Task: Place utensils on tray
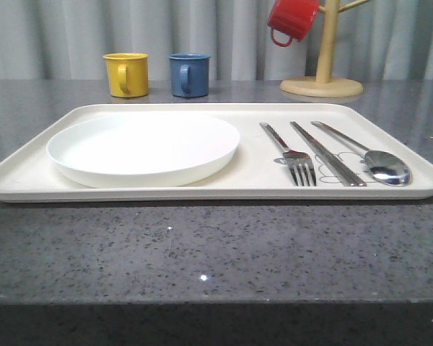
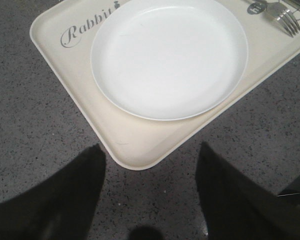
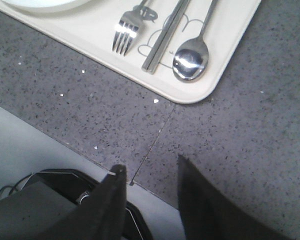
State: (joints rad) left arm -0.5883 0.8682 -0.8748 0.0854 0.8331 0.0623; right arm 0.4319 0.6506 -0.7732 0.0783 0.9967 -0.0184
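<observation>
We see the fork (image 1: 294,157), chopsticks (image 1: 326,153) and spoon (image 1: 379,161) lying parallel on the tray (image 1: 29,173), heads nearest us, handles pointing away; both our grippers (image 2: 150,187) (image 3: 149,200) hover spread, empty.

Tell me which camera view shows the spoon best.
The right wrist view: the spoon lies close, its oval bowl clear and part of the handle visible on the tray beside the chopsticks. The front view shows the whole spoon, but low and foreshortened. I cannot make it out in the left wrist view.

Bare countertop (image 1: 202,252) before the tray (image 1: 29,180).
</observation>
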